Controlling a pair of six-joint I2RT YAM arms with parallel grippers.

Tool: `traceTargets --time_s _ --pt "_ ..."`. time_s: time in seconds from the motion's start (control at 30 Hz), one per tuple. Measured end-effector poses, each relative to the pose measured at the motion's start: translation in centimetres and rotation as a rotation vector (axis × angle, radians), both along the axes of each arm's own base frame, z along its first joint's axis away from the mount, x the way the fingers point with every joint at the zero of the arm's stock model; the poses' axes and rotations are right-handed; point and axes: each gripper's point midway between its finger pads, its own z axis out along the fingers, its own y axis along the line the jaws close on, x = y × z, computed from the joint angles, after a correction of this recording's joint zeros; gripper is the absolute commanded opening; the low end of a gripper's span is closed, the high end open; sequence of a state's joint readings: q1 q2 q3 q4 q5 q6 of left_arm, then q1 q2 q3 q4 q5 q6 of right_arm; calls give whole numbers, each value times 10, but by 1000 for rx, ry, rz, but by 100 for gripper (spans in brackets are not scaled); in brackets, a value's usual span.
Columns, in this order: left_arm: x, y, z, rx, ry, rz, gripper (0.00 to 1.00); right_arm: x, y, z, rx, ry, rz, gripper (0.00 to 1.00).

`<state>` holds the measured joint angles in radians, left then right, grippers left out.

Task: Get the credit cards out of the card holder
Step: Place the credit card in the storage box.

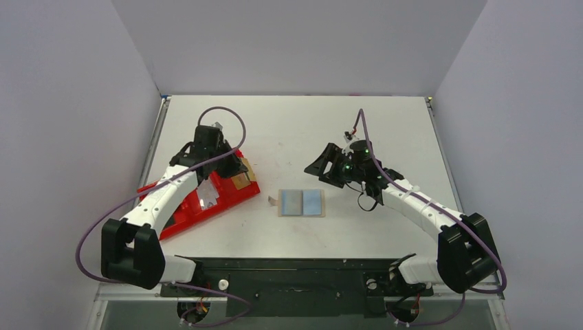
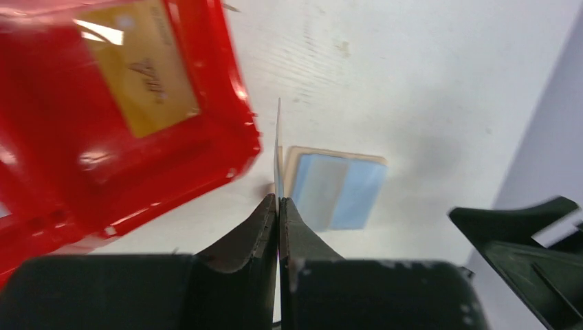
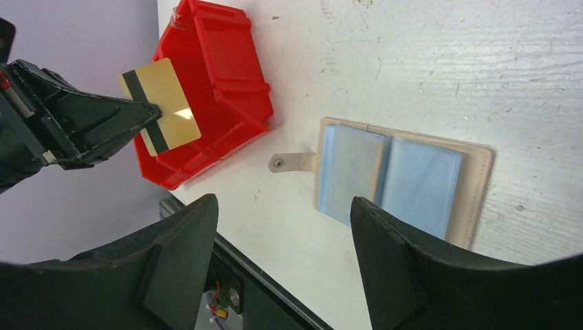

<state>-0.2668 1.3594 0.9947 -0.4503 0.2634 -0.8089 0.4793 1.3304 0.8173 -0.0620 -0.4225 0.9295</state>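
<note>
The card holder (image 1: 301, 202) is a beige wallet with pale blue clear sleeves, lying open and flat on the table; it also shows in both wrist views (image 2: 337, 189) (image 3: 405, 179). My left gripper (image 2: 278, 201) is shut on a gold credit card with a black stripe (image 3: 159, 106), held on edge (image 2: 278, 151) above the right end of the red tray (image 1: 182, 213). A second gold card (image 2: 141, 69) lies in the tray. My right gripper (image 3: 283, 203) is open and empty, hovering just right of the holder (image 1: 317, 165).
A pale card-like piece (image 1: 208, 196) lies in the red tray's middle compartment. The holder's snap tab (image 3: 289, 163) sticks out toward the tray. The table's near edge and black base rail (image 1: 295, 271) run below the holder.
</note>
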Motion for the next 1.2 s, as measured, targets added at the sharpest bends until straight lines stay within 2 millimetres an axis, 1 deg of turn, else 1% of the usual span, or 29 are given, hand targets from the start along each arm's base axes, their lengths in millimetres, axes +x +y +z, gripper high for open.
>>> traceTargets --time_s 0.2,0.27,0.33,0.47,0.6,0.7,0.77,0.8,0.87,1.03,1.2 --pt "-4 54 -13 284 45 112 0 -1 -1 -2 -12 -3 8 66" --pt "-5 66 -20 348 66 137 0 -1 -1 -2 -16 -7 12 66" --pt "-6 75 -30 405 96 152 0 -1 -1 -3 -21 -11 16 66" --pt "-7 86 -53 483 166 166 0 -2 -2 -5 -30 -10 22 66" --pt "-4 91 -69 526 211 171 0 -3 -3 -6 -38 -12 29 66" --pt "-3 92 -76 536 229 168 0 -3 -3 -6 -41 -16 33 66" --pt "-2 91 -78 539 235 167 6 -4 -3 -7 -45 -16 35 66" --pt "-1 91 -79 539 236 166 18 -4 -4 -7 -47 -16 36 66" --pt "1 90 -80 541 235 160 30 -4 -4 -8 -51 -15 39 66" --pt "5 84 -79 514 224 149 37 -7 -6 -11 -66 -8 46 66" --pt "13 78 -69 489 194 127 42 -8 -7 -14 -79 -3 49 66"
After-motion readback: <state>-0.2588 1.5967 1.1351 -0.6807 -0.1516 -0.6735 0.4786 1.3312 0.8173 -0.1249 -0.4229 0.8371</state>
